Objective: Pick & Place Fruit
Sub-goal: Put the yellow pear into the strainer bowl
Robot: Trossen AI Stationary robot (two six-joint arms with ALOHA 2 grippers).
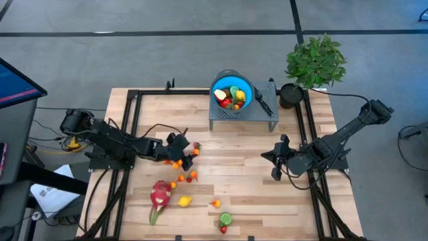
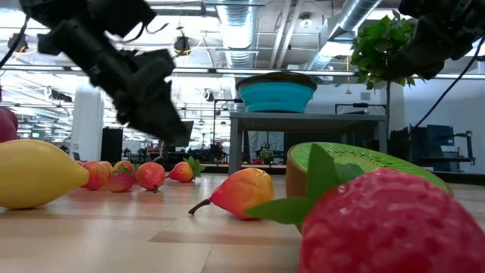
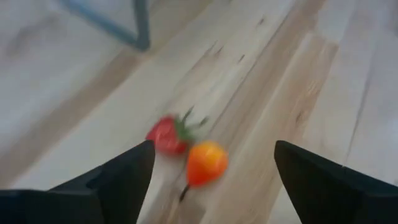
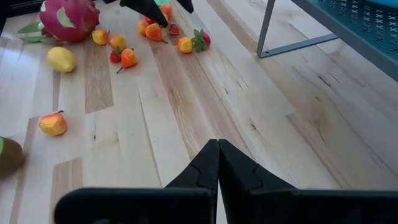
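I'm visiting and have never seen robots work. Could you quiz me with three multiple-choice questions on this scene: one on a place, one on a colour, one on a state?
1. Where is the blue bowl?
A. on the grey stand
B. on the floor
C. beside the dragon fruit

2. What colour is the dragon fruit?
A. blue
B. pink-red
C. white

3. How is the left gripper?
A. shut on a lemon
B. out of sight
C. open above two small fruits

Key: 1 A, it sits atop the grey stand; 2 B, pink-red skin; 3 C, its fingers are spread with nothing between them.

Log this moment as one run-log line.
left gripper: open, above strawberry and orange fruit | right gripper: shut, idle | bowl: holds fruit
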